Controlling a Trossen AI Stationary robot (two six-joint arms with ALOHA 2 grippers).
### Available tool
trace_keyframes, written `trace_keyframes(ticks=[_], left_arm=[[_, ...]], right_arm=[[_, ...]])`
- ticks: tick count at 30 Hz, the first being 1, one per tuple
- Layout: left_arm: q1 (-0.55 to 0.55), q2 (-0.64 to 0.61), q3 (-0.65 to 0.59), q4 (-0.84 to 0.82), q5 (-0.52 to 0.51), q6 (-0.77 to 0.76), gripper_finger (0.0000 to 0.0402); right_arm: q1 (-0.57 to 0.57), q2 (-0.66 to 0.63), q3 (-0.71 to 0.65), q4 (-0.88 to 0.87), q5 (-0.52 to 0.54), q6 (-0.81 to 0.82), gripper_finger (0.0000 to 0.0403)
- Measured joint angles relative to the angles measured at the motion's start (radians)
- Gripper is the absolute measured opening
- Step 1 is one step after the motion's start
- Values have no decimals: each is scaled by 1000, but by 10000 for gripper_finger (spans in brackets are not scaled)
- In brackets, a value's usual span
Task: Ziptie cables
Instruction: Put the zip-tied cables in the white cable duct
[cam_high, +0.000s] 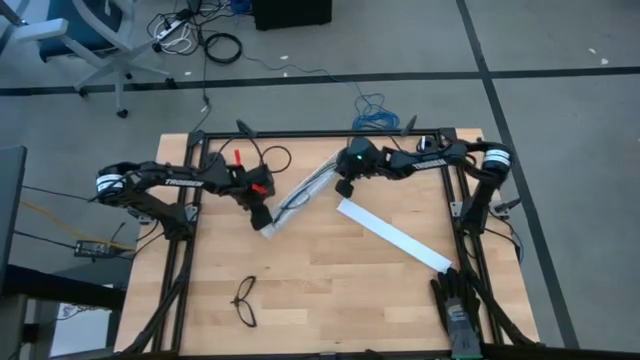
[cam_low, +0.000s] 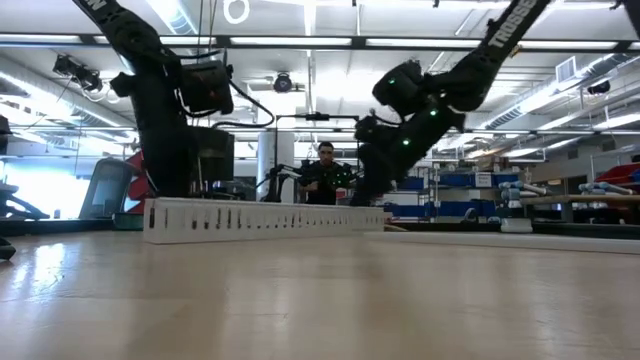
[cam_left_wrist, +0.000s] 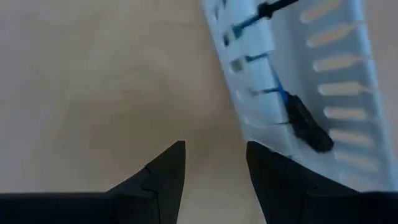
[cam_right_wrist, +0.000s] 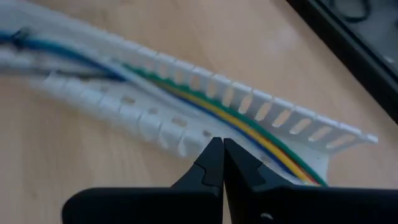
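The cables (cam_right_wrist: 205, 109), blue, green, yellow and white, lie lengthwise inside a white slotted cable duct (cam_high: 300, 195) that sits slantwise near the middle of the desk (cam_high: 330, 290). In the right wrist view the coloured wires run along the duct's channel between its two rows of slotted teeth. The right gripper (cam_right_wrist: 219, 163) hovers just at the duct's near wall, towards one end; its fingers (cam_right_wrist: 208, 168) are pressed together with nothing between them, their tips almost touching the duct's teeth, the cables just beyond.

At the duct's other end the left gripper (cam_left_wrist: 214, 168) hangs beside it. Its fingers (cam_left_wrist: 165, 174) stand apart over bare wood, empty, one of them close against the duct's side. A dark, stubby piece (cam_left_wrist: 308, 124) with blue wire running to it lies inside the duct there.

Beside the duct, a flat white lid strip (cam_high: 393, 234) lies on the desk. Black-framed glasses (cam_high: 245, 301) rest well away from the duct, near the desk's front edge.
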Motion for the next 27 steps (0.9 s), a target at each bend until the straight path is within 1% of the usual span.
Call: trace_keyframes(ticks=[2, 6, 9, 11, 13, 16, 19, 21, 22, 24, 27], left_arm=[[-18, 0, -1, 66, 58, -6, 182], [-63, 0, -1, 252, 135, -22, 182], [-95, -1, 0, 396, 142, -24, 182], [-104, -2, 0, 445, 141, -24, 182], [-108, -2, 0, 474, 137, -24, 182], [-109, -2, 2, 468, 107, -24, 182], [-109, -3, 2, 409, 78, -25, 182], [-109, -3, 2, 366, 80, -29, 182], [-109, -4, 2, 344, 84, -34, 182], [-110, -4, 2, 315, 95, -55, 182], [-124, -1, 4, 321, 100, -83, 182]], right_arm=[[-5, 54, 58, -14, -57, -7, 0], [9, 163, 173, -23, -125, -43, 0], [27, 217, 255, -34, -183, -83, 0], [35, 216, 290, -46, -189, -102, 0], [42, 190, 293, -57, -190, -124, 0], [46, 115, 296, -114, -189, -138, 0], [38, 71, 298, -253, -156, -127, 0], [26, 73, 293, -321, -126, -115, 0], [21, 79, 292, -328, -125, -103, 0], [16, 107, 298, -295, -131, -88, 0], [19, 170, 294, -266, -140, -81, 0]])
